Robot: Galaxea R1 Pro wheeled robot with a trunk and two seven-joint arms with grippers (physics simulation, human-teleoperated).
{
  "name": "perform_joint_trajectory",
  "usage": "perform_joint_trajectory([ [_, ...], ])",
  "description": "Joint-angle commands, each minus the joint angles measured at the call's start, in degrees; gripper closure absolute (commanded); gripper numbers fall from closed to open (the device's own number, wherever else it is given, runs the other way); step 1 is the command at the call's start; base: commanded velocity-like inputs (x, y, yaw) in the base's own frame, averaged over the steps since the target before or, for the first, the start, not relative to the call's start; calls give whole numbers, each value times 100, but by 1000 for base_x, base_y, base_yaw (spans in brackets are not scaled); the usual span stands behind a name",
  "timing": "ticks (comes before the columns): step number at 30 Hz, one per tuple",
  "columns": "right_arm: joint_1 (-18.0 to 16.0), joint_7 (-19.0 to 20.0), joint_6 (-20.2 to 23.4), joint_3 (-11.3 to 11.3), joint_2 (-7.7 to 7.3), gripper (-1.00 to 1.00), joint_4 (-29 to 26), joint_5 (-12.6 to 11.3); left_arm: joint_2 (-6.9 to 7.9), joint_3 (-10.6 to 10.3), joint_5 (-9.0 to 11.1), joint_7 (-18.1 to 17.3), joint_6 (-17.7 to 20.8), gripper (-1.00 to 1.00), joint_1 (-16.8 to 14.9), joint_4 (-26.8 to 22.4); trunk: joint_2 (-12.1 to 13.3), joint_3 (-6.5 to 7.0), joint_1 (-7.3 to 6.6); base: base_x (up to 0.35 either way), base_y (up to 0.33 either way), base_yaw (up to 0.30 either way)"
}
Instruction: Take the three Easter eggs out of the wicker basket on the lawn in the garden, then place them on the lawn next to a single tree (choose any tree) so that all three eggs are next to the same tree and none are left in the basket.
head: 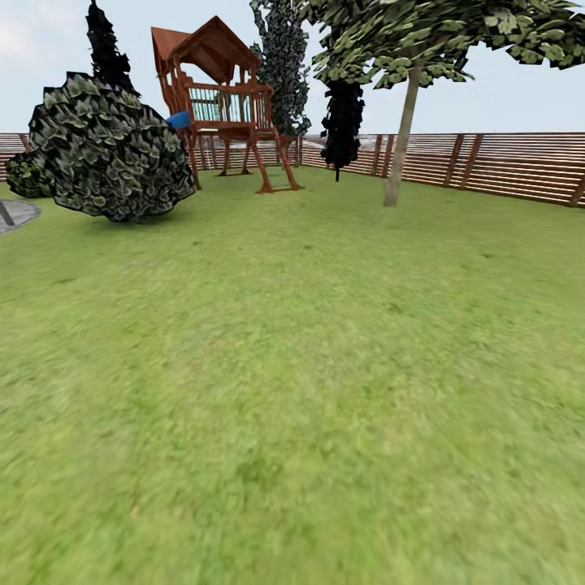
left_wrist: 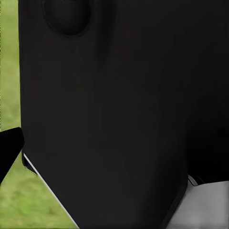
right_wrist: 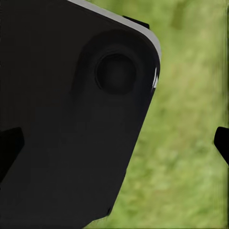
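You are looking across the lawn (head: 309, 390) at the tree (head: 401, 138), which is standing by the fence (head: 512, 166), right of the playset (head: 223, 106). In both wrist views a black robot body panel (left_wrist: 124, 109) is looming close over grass; fingertip edges are peeking in, yet you cannot tell either grip's width.

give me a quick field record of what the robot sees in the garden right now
ground: wide green grass lawn
candidate tree: pale grey-beige straight trunk under dark speckled foliage, far right
playset: brown wooden playset with blue slide, far centre-left
bush: large dark rounded bush, left
boundary: brown horizontal-slat wooden fence
wrist views: dark robot body close up, grass behind
left tool state: cannot tell
right tool state: cannot tell
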Motion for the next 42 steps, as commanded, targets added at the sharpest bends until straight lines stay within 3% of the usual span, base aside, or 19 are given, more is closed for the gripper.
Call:
perform_joint_trajectory([
  [1,-3,-2,-16,25,-4,-100,4,7,-2,31,40,1,-13,-100,0,2,-2,-5,3,339,0,0],
  [42,-3,-2,-16,25,-5,-100,4,6,-2,24,38,2,-13,-100,-2,2,-2,-5,3,339,0,0],
])
